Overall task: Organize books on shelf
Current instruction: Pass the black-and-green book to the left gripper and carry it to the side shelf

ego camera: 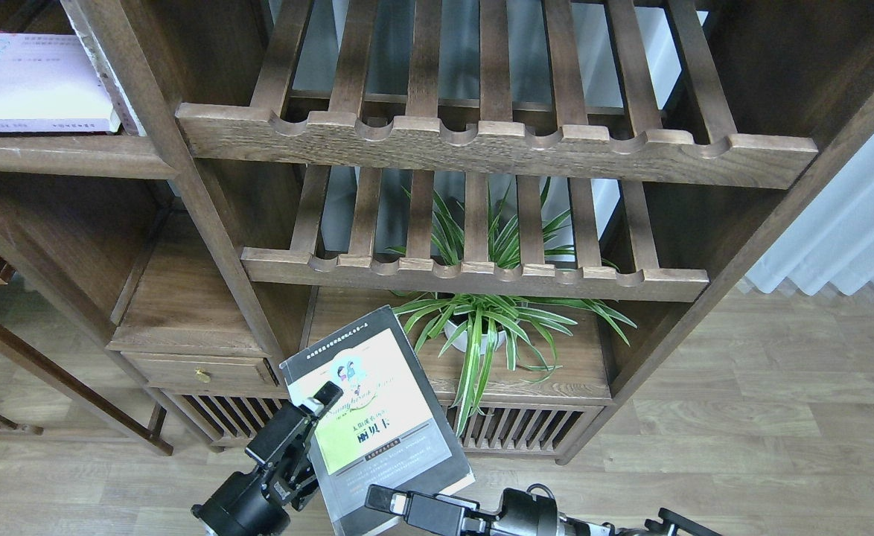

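One thick black-bordered paperback with a yellow-green panel (377, 417) was up in the air, near the viewer, in front of the dark wooden bookcase. The left gripper (316, 400) was clamped on its left edge. The right gripper (386, 500) sat at its lower edge, though whether it gripped could not be told. One thin white book (31, 85) already lay on the flat dark-brown shelf board (72, 155) at far left. A bit of red was visible behind it. So placing seemed partly done, with the held book still to shelve. Two slatted racks (496, 145) and one potted spider plant (482, 327) stood behind.
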`<state>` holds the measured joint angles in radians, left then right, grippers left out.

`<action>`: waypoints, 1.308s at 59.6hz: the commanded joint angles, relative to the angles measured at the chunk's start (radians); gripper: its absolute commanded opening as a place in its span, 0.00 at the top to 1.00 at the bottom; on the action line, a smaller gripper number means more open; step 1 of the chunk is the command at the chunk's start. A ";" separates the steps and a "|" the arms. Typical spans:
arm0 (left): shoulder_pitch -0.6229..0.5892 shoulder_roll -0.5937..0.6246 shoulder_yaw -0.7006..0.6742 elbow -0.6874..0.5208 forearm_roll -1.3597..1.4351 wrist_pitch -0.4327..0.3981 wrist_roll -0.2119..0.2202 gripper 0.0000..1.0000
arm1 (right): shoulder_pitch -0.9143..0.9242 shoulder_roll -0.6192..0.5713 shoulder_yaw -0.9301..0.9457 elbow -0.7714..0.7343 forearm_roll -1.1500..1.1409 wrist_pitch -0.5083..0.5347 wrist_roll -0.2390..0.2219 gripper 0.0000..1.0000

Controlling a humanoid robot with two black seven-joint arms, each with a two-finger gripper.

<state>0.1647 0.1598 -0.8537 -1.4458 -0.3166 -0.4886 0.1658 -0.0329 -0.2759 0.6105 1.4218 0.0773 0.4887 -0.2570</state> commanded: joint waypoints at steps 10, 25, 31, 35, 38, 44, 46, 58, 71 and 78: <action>-0.002 0.056 0.005 -0.011 0.005 0.000 0.000 0.94 | -0.009 0.001 0.003 0.000 0.001 0.000 0.004 0.64; 0.078 0.173 -0.156 -0.099 0.005 0.000 0.003 0.95 | -0.002 0.010 0.025 -0.011 -0.013 0.000 0.015 0.00; 0.174 0.274 -0.341 -0.225 0.008 0.000 0.004 0.95 | -0.002 0.010 0.034 -0.061 -0.011 0.000 0.015 0.00; 0.220 0.314 -0.470 -0.269 0.011 0.000 0.006 0.95 | -0.001 0.012 0.032 -0.099 -0.011 0.000 0.015 0.00; 0.234 0.326 -0.540 -0.291 0.011 0.000 0.006 0.95 | -0.002 0.014 0.031 -0.112 -0.011 0.000 0.015 0.00; 0.239 0.343 -0.688 -0.320 0.019 0.000 0.021 0.95 | -0.004 0.017 0.031 -0.121 -0.011 0.000 0.015 0.00; 0.239 0.346 -0.732 -0.321 0.027 0.000 0.035 0.95 | -0.004 0.021 0.031 -0.121 -0.011 0.000 0.015 0.00; 0.233 0.400 -0.933 -0.320 0.047 0.000 0.092 0.95 | -0.007 0.029 0.032 -0.124 -0.011 0.000 0.015 0.00; 0.131 0.461 -1.196 -0.288 0.152 0.000 0.158 0.95 | -0.013 0.027 0.029 -0.141 -0.011 0.000 0.015 0.00; -0.075 0.466 -1.234 -0.217 0.355 0.000 0.181 0.94 | -0.015 0.029 0.026 -0.141 -0.011 0.000 0.013 0.00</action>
<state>0.2560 0.6212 -2.0504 -1.7213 -0.1261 -0.4890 0.3281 -0.0458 -0.2482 0.6402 1.2819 0.0660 0.4887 -0.2424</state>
